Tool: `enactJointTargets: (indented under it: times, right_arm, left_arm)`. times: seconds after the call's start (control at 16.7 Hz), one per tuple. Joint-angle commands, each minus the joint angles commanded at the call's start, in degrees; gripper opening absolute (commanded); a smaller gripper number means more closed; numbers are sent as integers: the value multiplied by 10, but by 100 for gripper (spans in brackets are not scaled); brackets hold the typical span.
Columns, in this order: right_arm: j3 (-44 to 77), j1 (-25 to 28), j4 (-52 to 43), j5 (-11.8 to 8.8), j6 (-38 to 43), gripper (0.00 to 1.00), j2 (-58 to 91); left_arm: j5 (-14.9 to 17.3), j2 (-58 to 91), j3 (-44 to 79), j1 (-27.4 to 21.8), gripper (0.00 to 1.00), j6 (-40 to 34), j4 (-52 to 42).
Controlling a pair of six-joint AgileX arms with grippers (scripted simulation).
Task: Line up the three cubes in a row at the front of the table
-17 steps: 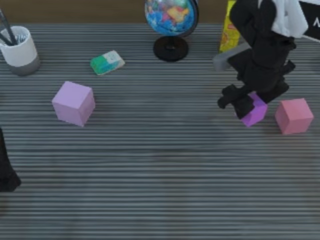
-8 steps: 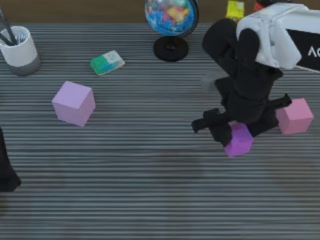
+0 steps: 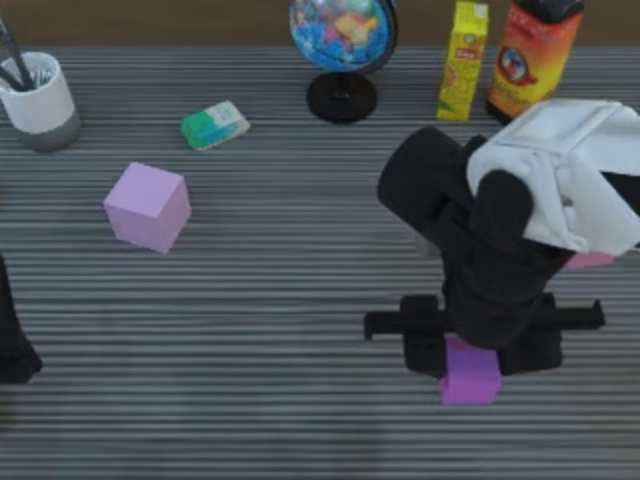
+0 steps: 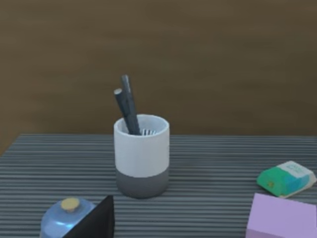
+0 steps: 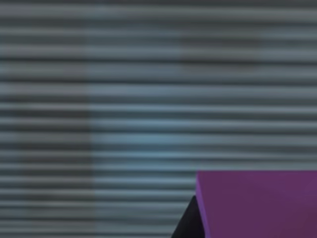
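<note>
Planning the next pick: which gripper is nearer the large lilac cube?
Left. The left gripper sits at the table's left edge, near the lilac cube; the right gripper holds the purple cube far right.

Front strip of table point(image 3: 220, 420) lies open (left and centre) — only lilac cube point(image 3: 148, 206) stands midway.

Tabletop point(image 3: 260, 330) with fine grey and dark stripes, matt, and a brown wood-like strip along its far edge. Three plain matt cubes with smooth faces: pale lilac cube point(image 3: 148, 206), vivid purple cube point(image 3: 470, 373), pink cube point(image 3: 590, 260). Right pincer point(image 3: 480, 345) of matt black plastic, under a smooth white shell. Beside the globe point(image 3: 343, 35), glossy, a shiny bottle point(image 3: 530, 55)
</note>
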Motion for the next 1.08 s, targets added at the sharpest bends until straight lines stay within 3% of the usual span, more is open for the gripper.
enactJointTargets:
  times: [0.48,0.9,1.08]
  right_arm:
    - [-18,7,13,0,17,0,-8]
    - [-97,11,147,1,21,0,44]
    - [-107,12,162,1,21,0,51]
  left_arm:
    - [0,0,0,0,100,0,0]
    - [0,0,0,0,100,0,0]
    - [0,0,0,0,100,0,0]
